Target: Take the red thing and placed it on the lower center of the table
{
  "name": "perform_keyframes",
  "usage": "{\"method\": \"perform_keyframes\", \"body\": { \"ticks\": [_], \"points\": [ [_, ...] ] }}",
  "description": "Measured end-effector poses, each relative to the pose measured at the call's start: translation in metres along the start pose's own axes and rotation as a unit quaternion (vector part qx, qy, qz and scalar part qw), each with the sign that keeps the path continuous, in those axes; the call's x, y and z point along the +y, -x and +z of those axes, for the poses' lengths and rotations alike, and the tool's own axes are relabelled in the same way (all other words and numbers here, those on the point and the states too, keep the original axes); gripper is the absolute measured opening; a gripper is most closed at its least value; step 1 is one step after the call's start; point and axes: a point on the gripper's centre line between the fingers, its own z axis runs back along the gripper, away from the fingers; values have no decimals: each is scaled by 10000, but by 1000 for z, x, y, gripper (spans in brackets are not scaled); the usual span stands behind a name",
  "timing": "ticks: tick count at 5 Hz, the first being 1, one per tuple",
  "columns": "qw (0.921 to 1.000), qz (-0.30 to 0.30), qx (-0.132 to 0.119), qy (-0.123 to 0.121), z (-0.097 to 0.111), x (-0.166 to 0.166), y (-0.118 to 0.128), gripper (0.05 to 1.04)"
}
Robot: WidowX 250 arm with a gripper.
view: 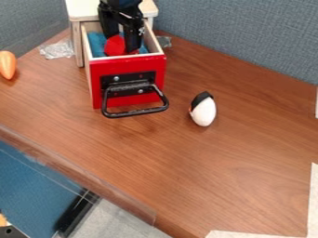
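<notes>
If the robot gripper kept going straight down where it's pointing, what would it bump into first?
Probably the red thing, right by the gripper in the open drawer. After that, maybe the blue stuff in there, but how deep everything sits is hard to tell.

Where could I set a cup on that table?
The widest bare patch of table lies between the white-and-black egg and the near edge. A smaller one sits between the orange object and the red drawer. The drawer is crowded: the gripper is down by the red thing.
</notes>
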Motion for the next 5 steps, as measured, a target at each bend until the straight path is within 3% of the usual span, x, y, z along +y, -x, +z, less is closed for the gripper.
{"method": "perform_keyframes", "body": {
  "ticks": [1, 2, 3, 5],
  "points": [
    [9999, 62, 92, 2, -6, 1, 3, 972],
    [9996, 263, 54, -22, -8, 5, 5, 780],
    [9994, 344, 15, -16, -8, 7, 6, 779],
    [9985, 396, -230, 309, 5, 3, 11, 779]
  ]
}}
